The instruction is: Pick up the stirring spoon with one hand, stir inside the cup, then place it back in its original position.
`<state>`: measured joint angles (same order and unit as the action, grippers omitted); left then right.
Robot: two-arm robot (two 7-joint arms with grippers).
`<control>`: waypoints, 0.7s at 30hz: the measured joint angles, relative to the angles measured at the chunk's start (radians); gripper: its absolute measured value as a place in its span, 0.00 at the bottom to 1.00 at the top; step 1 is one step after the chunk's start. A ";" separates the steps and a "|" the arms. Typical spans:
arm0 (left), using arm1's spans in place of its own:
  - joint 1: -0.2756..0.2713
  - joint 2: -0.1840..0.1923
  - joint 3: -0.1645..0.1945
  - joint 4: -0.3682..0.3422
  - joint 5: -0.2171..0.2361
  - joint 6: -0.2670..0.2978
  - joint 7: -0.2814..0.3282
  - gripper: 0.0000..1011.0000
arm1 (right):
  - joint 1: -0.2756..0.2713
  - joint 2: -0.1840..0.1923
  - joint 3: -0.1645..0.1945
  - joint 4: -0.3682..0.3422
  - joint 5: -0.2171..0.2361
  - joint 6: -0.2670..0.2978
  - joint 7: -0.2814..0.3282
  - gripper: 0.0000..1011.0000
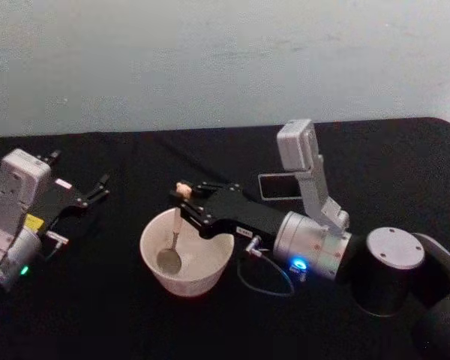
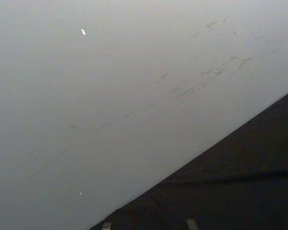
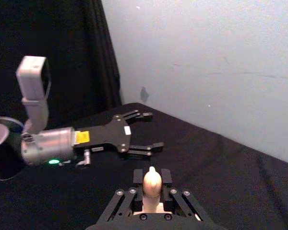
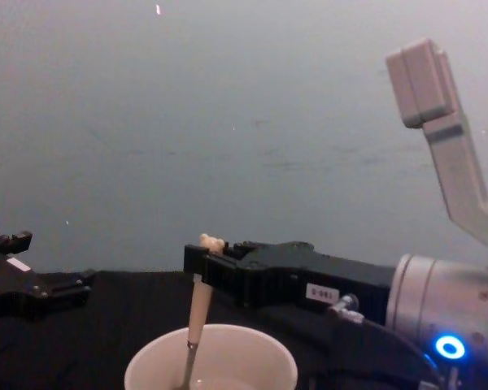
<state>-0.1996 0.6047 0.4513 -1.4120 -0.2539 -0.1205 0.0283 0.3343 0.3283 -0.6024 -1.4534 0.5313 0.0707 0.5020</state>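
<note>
The cream-white cup [image 1: 204, 279] stands on the black table in front of me. The stirring spoon [image 1: 177, 225] stands nearly upright in it, metal bowl down inside the cup and bear-head top above the rim. My right gripper [image 1: 184, 204] reaches in from the right and is shut on the spoon's beige handle just below the bear head. From the right wrist the bear head [image 3: 151, 180] pokes up between the closed fingers. In the chest view the spoon [image 4: 198, 313] drops from the right gripper [image 4: 202, 262] into the cup [image 4: 256, 357]. My left gripper [image 1: 81, 169] hangs open at the left.
A dark square holder [image 1: 279, 187] stands behind the right arm, right of the cup. The left gripper [image 3: 150, 130] hangs open above the black cloth, well apart from the cup. A pale wall [image 2: 110, 96] closes off the table's far edge.
</note>
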 joint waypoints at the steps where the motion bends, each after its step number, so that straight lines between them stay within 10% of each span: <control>1: 0.000 0.000 0.000 0.000 0.000 0.000 0.000 0.99 | 0.003 -0.004 0.000 0.006 -0.003 -0.001 -0.002 0.21; 21: 0.000 0.000 0.000 0.000 0.000 0.000 0.000 0.99 | 0.006 0.013 0.062 0.026 -0.032 -0.007 -0.020 0.21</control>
<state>-0.1996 0.6047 0.4514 -1.4119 -0.2539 -0.1205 0.0283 0.3403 0.3418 -0.5405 -1.4277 0.4995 0.0633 0.4824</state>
